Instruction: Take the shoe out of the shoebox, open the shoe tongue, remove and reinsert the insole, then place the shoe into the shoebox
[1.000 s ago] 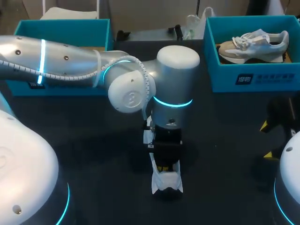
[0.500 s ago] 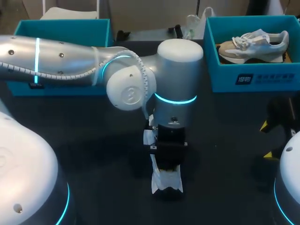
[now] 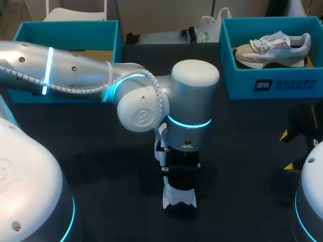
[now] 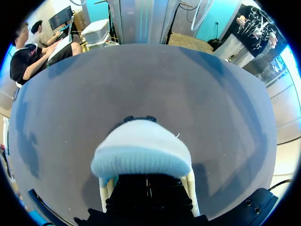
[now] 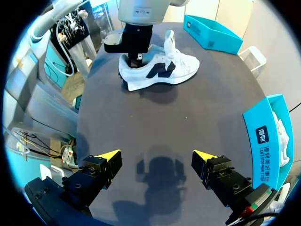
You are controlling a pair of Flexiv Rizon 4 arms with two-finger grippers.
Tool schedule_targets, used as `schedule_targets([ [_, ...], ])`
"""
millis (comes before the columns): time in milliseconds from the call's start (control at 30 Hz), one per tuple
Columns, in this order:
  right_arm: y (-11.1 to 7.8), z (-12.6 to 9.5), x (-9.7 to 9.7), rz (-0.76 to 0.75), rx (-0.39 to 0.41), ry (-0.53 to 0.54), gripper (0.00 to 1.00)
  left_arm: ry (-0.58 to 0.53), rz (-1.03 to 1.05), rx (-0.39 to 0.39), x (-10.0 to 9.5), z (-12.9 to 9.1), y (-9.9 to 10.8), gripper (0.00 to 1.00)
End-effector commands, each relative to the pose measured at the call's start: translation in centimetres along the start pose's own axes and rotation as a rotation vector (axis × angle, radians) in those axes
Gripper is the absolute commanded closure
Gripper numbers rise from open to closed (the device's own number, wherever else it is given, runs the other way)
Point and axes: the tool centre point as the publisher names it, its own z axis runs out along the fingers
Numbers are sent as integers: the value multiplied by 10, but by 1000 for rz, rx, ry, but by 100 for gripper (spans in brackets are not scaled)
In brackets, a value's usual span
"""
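Shoe (image 3: pixel 179 197) is out of its box and stands sole-down on the table (image 3: pixel 242 151), near the robot's side. Its toe points away from the robot, as the right wrist view shows.

Left gripper (image 5: pixel 137 57) comes straight down onto the heel end, at or in the collar opening; the wrist hides the contact from the head view. Whether it is clenched on anything cannot be told, as the left wrist view shows little past a rounded white end of the shoe.

Judged step: work at the shoe's opening, tongue or insole; which one is uncertain.

To do it well: keep the pull along the shoe's length so the light shoe does not tip or slide; the idle arm could pin the toe.

Right gripper (image 5: pixel 155 157) is released, empty, raised over bare table and well apart from the shoe; open room lies between them for an approach to the toe.

Farther back, a teal shoebox (image 3: pixel 272 85) at the right edge holds a second shoe (image 3: pixel 272 48); another teal box (image 3: pixel 65 27) sits at the far left. The box walls stand upright, so the return calls for a lift clear over the rim; the left arm's elbow passes close by the left box.
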Motion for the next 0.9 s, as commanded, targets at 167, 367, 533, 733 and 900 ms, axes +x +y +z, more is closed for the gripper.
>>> schedule_targets([
  [167,0,0,2,0,2,-3,0,-46,-40,-85,4,-21,15,100],
  [367,0,0,2,0,2,-3,0,-66,-20,-70,4,-30,8,100],
  [533,0,0,2,0,2,-3,0,-45,5,-65,-1,-17,-2,100],
  [733,0,0,2,0,2,-3,0,12,-18,-67,-9,3,5,100],
  [900,0,0,2,0,2,-3,0,26,-25,-60,-6,0,11,100],
])
